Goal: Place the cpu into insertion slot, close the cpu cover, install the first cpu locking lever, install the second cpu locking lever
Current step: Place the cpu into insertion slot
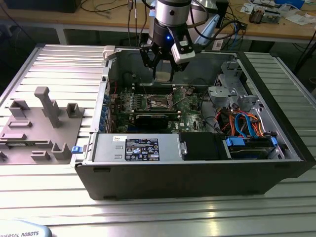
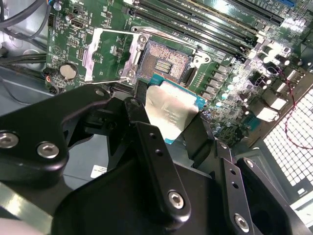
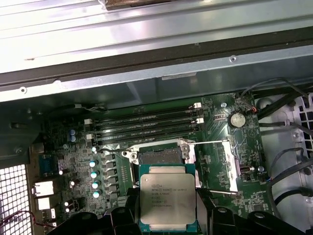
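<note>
One flat, silver-topped, green-edged cpu (image 3: 167, 197).

Ribbed aluminium worktop (image 1: 163, 217) carries an open computer case (image 1: 197, 173). Grey fixture tray (image 1: 29, 140) lies beside it, on the exterior view's left.

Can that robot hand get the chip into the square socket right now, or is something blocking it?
Probably yes. The cpu cover lies flipped open beside the insertion slot, leaving its dark centre bare, and the gripper holds the cpu close above.
</note>
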You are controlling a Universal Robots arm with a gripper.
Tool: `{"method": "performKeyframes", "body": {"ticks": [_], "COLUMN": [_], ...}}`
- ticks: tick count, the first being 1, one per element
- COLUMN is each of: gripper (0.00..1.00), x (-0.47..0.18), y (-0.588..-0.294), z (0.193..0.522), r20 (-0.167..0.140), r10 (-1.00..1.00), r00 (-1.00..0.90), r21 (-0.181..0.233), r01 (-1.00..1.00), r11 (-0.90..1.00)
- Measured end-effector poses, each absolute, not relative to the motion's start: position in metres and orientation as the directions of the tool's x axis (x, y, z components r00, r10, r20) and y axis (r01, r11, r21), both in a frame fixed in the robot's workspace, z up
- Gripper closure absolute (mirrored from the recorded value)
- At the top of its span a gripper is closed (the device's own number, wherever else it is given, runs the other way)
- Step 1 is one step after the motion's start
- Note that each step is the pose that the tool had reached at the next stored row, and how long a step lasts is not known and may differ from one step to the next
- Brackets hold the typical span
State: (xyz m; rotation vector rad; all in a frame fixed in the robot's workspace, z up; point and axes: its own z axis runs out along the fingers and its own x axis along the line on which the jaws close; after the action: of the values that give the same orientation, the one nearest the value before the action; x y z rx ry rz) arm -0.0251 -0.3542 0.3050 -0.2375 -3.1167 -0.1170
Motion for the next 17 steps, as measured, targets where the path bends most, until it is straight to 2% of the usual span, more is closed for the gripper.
{"method": "performKeyframes", "body": {"ticks": [17], "gripper": [0.46], "x": [-0.0252], "y": [-0.3553], "z": [0.3033], "r20": [0.019], "r10": [0.202], "r00": [-0.979], "r21": [0.073], "r01": [0.203], "r11": [0.977]}}
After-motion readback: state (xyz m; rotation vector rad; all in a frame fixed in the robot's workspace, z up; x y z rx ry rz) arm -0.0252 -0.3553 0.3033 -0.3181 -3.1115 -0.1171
